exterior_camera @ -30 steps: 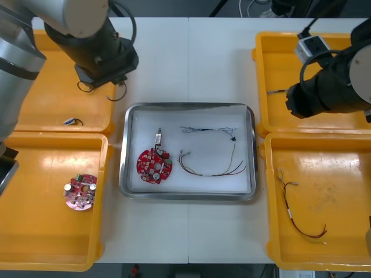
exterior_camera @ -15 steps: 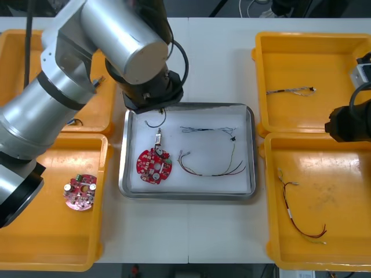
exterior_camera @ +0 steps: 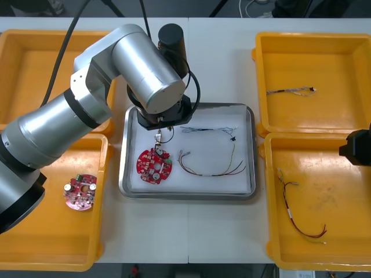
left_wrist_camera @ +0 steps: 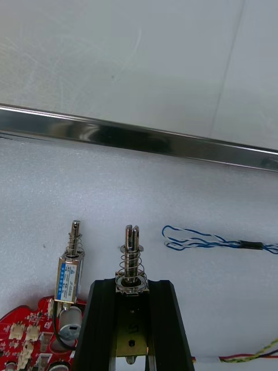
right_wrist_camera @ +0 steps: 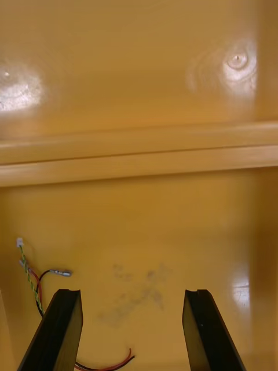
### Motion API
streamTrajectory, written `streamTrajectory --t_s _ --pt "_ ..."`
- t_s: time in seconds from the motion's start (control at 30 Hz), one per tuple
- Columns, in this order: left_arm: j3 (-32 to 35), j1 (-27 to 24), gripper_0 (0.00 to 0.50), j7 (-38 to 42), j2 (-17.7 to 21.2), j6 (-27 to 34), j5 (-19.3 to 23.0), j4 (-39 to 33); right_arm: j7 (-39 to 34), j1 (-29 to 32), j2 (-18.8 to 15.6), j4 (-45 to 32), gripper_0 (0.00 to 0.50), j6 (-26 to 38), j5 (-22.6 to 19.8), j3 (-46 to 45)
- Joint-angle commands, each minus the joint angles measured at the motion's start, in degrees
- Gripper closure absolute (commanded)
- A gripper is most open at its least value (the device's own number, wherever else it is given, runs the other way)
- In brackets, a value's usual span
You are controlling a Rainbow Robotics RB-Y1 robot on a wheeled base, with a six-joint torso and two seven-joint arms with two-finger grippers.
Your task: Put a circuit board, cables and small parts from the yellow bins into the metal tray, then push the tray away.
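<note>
**Left gripper brings a small part to the tray**

We see the left gripper [left_wrist_camera: 132, 284] over the metal tray [exterior_camera: 188, 197], just inside its far rim. Its fingers are clamped narrowly on a small metal part [left_wrist_camera: 132, 255] with a spring round its stem. On the tray's white floor lie a circuit board [exterior_camera: 154, 165] and a second small part [left_wrist_camera: 70, 269] at the board's far edge. A blue and white cable [left_wrist_camera: 214, 242] and a red and yellow cable [exterior_camera: 211, 168] lie toward the tray's right side.

We judge the step in hand to be the delivery of a small part. The next move calls for lowering it onto bare floor between the second small part and the blue and white cable, then letting go.

The right gripper [right_wrist_camera: 132, 295] is moving well to the right of the tray, fingers wide, over a yellow bin [exterior_camera: 330, 174] holding a spare cable [exterior_camera: 298, 215].
</note>
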Motion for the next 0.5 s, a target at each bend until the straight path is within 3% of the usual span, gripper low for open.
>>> streamTrajectory --t_s 0.03,0.43,0.47,0.5 --pt "-3.0 0.0 0.5 -1.4 -1.4 -2.8 -1.2 2.0 -2.9 3.8 -2.0 -2.2 0.0 0.2 -1.1 -1.7" --pt "-5.1 0.0 0.498 -1.6 -1.7 -5.1 -1.8 4.3 -3.4 5.3 -2.0 -2.4 0.0 0.2 -2.0 -1.5" --pt "-5.1 0.0 0.448 -1.6 -1.7 -5.1 -1.9 4.3 -3.4 5.3 -2.1 -2.5 0.0 0.2 -2.2 -1.5" --pt "-5.1 0.0 0.34 -1.6 -1.8 -5.1 -1.9 4.3 -3.4 5.3 -2.1 -2.7 0.0 0.2 -2.2 -1.5"
